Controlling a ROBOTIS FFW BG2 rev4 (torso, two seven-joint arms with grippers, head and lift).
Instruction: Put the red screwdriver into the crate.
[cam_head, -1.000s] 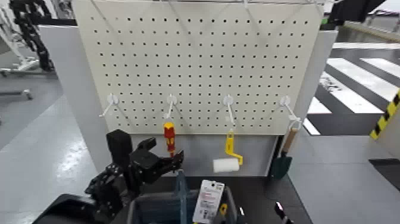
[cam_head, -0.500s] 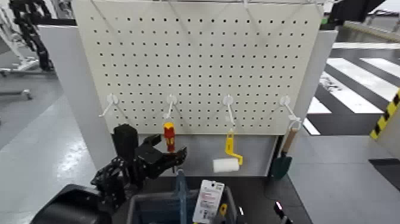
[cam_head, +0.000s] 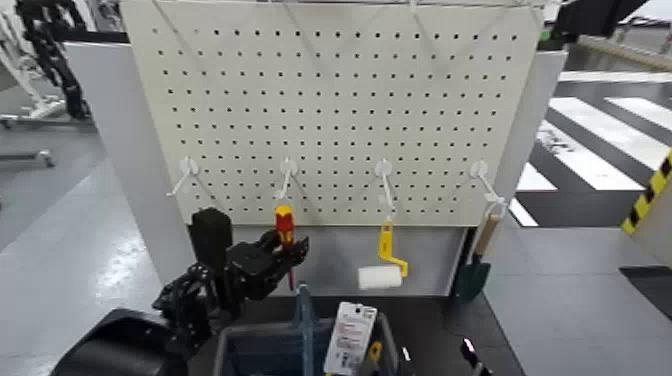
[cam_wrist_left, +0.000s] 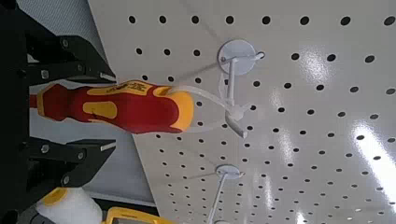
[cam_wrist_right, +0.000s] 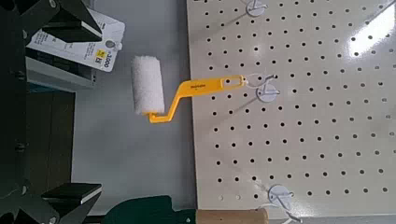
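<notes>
Currently, crate (cam_head: 228, 352) holds tagged pkg (cam_head: 351, 338) w/ yellow item (cam_head: 375, 351).

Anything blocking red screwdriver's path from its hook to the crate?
Nothing visible between the red-and-yellow screwdriver and the open-topped grey-blue crate below; only the crate's upright blue handle and a white tagged card at its opening might snag it.
</notes>
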